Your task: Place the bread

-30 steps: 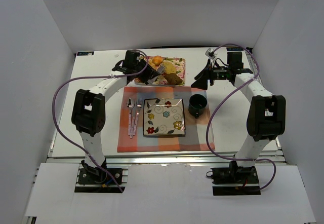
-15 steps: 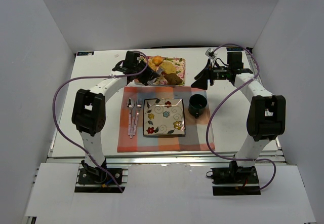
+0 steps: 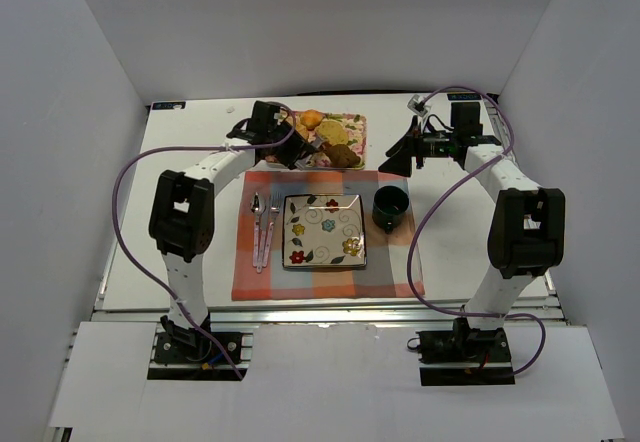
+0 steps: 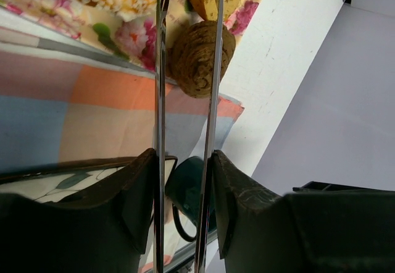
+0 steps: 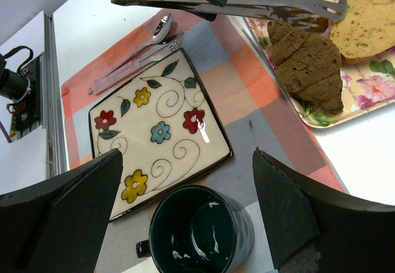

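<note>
White table [image 3: 180, 212] carries a checked placemat [image 3: 395, 272] at frame centre, with a flowered square plate [image 3: 325, 230] on it, a dark green mug [image 3: 391, 208] right of the plate, and a floral tray [image 3: 357, 120] just above the mat. Left gripper [image 4: 185, 162]: fingers [image 4: 139, 193] partly closed, clamped on metal tongs [image 4: 162, 88] whose tips reach over the tray. Right gripper [image 3: 402, 155]: fingers spread wide, holding nothing, hovering upper right of the mug. The bread [image 5: 370, 20] lies on the tray beside the dark brown piece [image 5: 308, 63], with the tong tips at its edge; cannot tell whether they pinch it.
</note>
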Action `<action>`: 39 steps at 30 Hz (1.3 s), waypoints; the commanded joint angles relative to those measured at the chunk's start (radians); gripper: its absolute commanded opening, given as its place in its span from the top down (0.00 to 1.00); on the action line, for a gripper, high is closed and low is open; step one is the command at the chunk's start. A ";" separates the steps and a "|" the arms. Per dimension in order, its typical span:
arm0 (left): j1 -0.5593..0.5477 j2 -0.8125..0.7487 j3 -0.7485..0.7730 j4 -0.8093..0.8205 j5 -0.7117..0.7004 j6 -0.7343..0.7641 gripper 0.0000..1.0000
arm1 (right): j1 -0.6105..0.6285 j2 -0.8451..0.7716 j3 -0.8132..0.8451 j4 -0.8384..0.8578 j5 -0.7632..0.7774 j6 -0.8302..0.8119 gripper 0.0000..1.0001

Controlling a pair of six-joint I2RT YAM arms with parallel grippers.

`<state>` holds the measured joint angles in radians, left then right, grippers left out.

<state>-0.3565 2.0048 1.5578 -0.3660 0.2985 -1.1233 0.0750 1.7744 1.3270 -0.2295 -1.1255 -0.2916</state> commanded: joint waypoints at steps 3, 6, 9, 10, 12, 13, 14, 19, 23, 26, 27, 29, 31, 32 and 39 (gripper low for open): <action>-0.006 0.014 0.061 0.019 0.019 -0.012 0.50 | -0.009 -0.020 -0.011 0.025 -0.026 0.002 0.11; -0.009 0.014 0.053 0.022 0.021 -0.013 0.52 | -0.011 -0.015 -0.011 0.025 -0.028 0.002 0.11; -0.010 0.011 0.035 0.030 0.022 -0.018 0.56 | -0.011 -0.016 -0.011 0.027 -0.030 0.002 0.11; -0.010 0.011 0.028 0.035 0.022 -0.020 0.58 | -0.014 -0.018 -0.011 0.027 -0.031 0.002 0.11; -0.010 0.009 0.019 0.047 0.024 -0.026 0.62 | -0.012 -0.018 -0.012 0.027 -0.031 0.002 0.11; -0.010 0.008 0.016 0.052 0.027 -0.027 0.64 | -0.014 -0.018 -0.012 0.025 -0.033 0.002 0.11; -0.010 0.008 0.015 0.062 0.028 -0.030 0.65 | -0.014 -0.018 -0.012 0.025 -0.033 0.002 0.11; -0.010 0.002 0.008 0.114 0.047 -0.056 0.76 | -0.015 -0.021 -0.017 0.025 -0.036 0.002 0.11; -0.010 -0.014 0.008 0.170 0.059 -0.081 0.82 | -0.017 -0.024 -0.020 0.025 -0.034 0.002 0.11; -0.010 -0.023 0.013 0.196 0.060 -0.098 0.84 | -0.018 -0.026 -0.020 0.024 -0.036 0.002 0.11; -0.010 -0.029 0.015 0.202 0.062 -0.099 0.84 | -0.018 -0.024 -0.020 0.024 -0.036 0.002 0.11; -0.010 -0.037 0.019 0.214 0.065 -0.105 0.85 | -0.018 -0.026 -0.020 0.024 -0.037 0.002 0.11; -0.010 -0.046 0.025 0.220 0.071 -0.112 0.85 | -0.018 -0.027 -0.017 0.022 -0.039 0.002 0.11; -0.010 -0.052 0.025 0.228 0.076 -0.115 0.86 | -0.018 -0.029 -0.017 0.022 -0.037 0.002 0.11; -0.010 -0.110 -0.019 0.246 0.160 -0.067 0.87 | -0.018 -0.030 -0.009 0.019 -0.040 0.002 0.11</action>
<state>-0.3622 2.0033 1.5536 -0.1711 0.3927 -1.2179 0.0647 1.7744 1.3109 -0.2287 -1.1328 -0.2916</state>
